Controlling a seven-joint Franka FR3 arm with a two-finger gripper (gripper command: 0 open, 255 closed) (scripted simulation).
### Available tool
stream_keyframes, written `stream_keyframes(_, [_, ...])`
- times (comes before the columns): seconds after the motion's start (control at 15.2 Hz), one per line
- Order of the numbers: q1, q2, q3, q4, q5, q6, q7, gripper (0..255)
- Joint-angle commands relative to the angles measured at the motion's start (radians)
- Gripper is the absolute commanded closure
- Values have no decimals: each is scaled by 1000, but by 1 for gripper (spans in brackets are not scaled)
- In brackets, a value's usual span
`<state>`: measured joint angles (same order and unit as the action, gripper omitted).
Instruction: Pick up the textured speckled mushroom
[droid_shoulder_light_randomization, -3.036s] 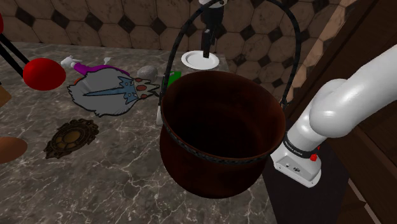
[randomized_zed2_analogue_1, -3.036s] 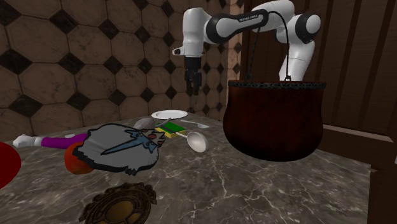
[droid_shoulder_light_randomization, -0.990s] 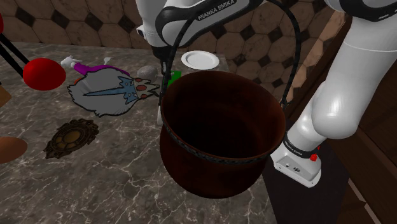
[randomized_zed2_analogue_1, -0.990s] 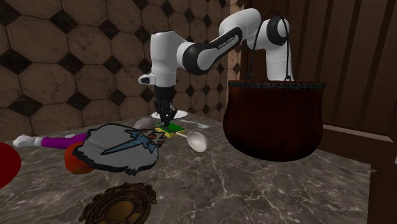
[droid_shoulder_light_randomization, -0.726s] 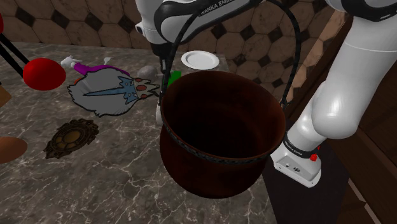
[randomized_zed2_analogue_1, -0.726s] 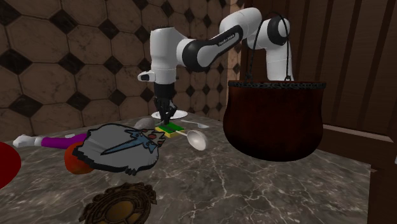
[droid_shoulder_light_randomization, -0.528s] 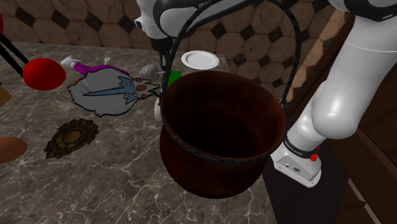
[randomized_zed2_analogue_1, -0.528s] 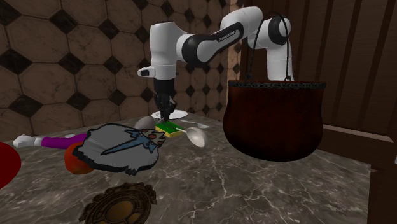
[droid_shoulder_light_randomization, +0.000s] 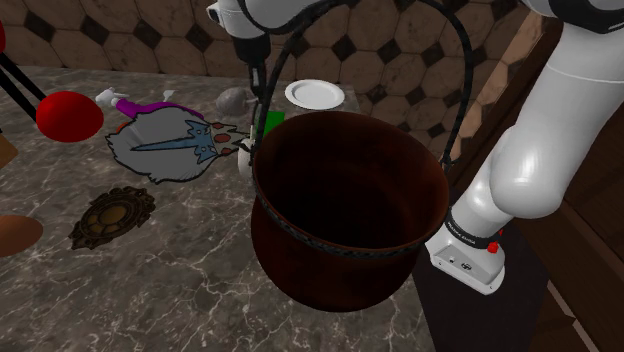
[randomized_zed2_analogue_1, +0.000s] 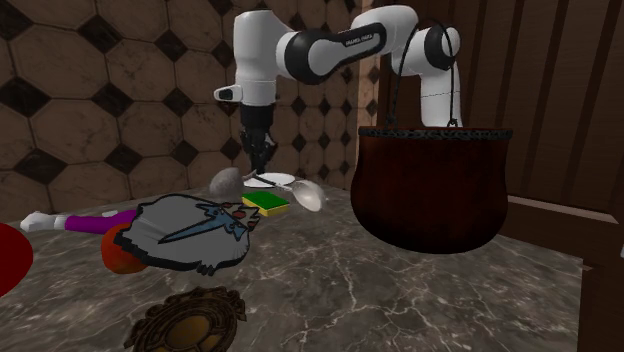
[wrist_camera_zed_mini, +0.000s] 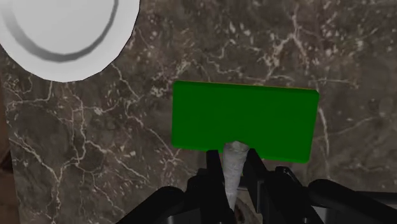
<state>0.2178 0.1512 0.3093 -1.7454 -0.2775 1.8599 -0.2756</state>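
Gripping: the fingers pinch the mushroom by its pale, speckled stalk, pressed in from both sides.
Mushroom: its grey cap juts sideways from the fingertips, low over the bench, clear of the stone.
Why the stalk: probably because the narrow stalk fits between the fingers where the broad cap would not.
Beneath: a green block lies right under the fingers, with a white plate near it.
Pot: the big dark pot stands close by, so a straight rise looks safest.
Stage: grasp made; the lift has begun.
Risk: the stalk tapers, so it may slip out.
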Motion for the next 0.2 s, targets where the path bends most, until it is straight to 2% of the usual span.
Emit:
stream_keyframes(0.0, [0,-4,0,23,3,-26,-7,255])
stream_keyframes(0.13, [0,-5,1,25,4,-28,-8,255])
